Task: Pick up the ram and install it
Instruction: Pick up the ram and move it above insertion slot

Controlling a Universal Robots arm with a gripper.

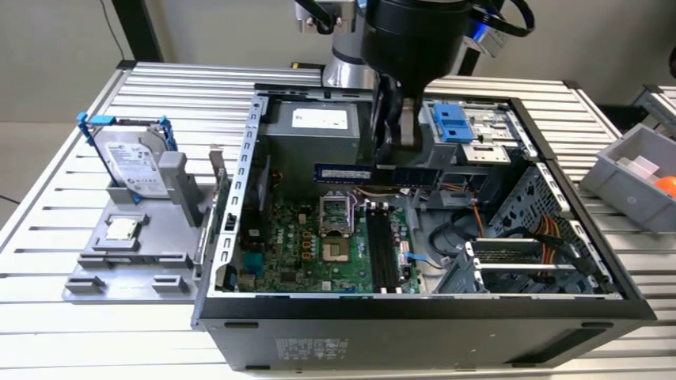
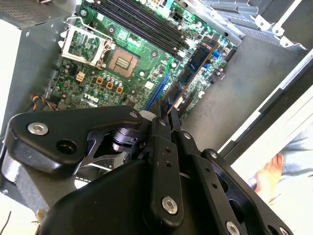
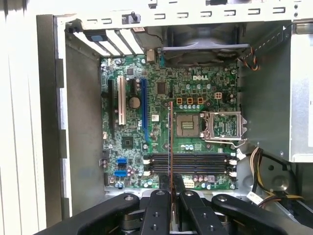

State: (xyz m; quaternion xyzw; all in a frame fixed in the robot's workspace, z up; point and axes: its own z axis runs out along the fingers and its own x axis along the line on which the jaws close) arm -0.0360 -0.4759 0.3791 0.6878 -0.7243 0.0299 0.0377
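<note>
One ram (image 1: 349, 172): thin flat board, white label.
My claw (image 3: 171, 183) grips it, edge-on, above the green motherboard (image 1: 317, 253).

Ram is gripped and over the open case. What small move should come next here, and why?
Probably turn the wrist until the ram lies along the black memory slots, before any descent. The fingers are shut on the ram above the motherboard, and in the first wrist view its length runs crosswise to the slots. Lowering as it stands looks unlikely to seat it.
</note>
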